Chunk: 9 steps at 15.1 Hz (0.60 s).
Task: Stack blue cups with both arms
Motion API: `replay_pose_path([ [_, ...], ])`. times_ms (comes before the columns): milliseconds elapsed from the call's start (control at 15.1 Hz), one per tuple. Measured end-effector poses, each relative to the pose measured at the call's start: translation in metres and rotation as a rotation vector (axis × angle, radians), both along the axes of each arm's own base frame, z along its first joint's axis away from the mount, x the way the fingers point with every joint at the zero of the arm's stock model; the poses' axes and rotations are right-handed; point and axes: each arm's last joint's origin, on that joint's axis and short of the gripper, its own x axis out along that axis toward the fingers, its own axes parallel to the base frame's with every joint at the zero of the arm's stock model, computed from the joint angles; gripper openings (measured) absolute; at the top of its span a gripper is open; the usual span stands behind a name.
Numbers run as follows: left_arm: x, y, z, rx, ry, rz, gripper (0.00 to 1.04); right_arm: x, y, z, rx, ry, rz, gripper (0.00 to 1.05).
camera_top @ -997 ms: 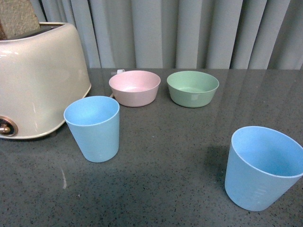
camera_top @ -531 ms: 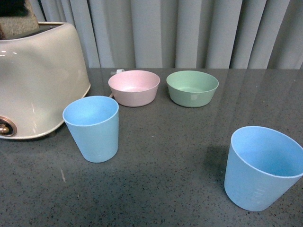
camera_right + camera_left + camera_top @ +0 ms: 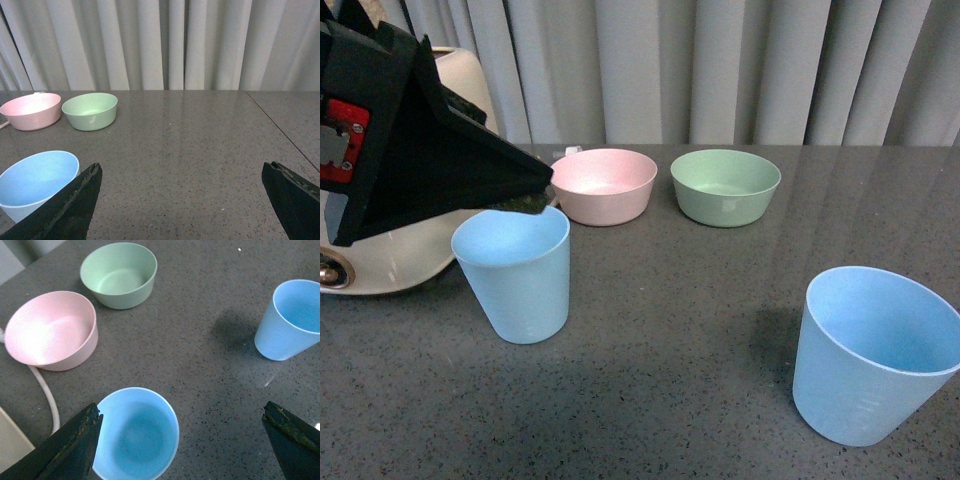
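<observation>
The left gripper [image 3: 181, 412] hangs wide open and empty, one finger over the rim of the left cup [image 3: 515, 275], with the toaster [image 3: 410, 250] close behind. The right gripper [image 3: 181, 170] gapes empty beside the other cup [image 3: 870, 360], and bare table [image 3: 700, 300] lies between the cups.

Left hand [image 3: 182, 437] fingers spread wide, right hand [image 3: 182, 200] likewise, both empty
</observation>
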Motion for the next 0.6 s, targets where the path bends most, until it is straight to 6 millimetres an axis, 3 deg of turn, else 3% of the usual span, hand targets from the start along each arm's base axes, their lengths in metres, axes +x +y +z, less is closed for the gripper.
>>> replay_pose_path([
  [133,0.005,-0.008,-0.018,0.109,0.075,-0.036,0.98,0.000,0.000,0.000,0.000,0.000,0.000,0.98],
  [598,0.010,-0.016,-0.030,0.220,0.058,-0.064,0.98,0.000,0.000,0.000,0.000,0.000,0.000,0.98],
])
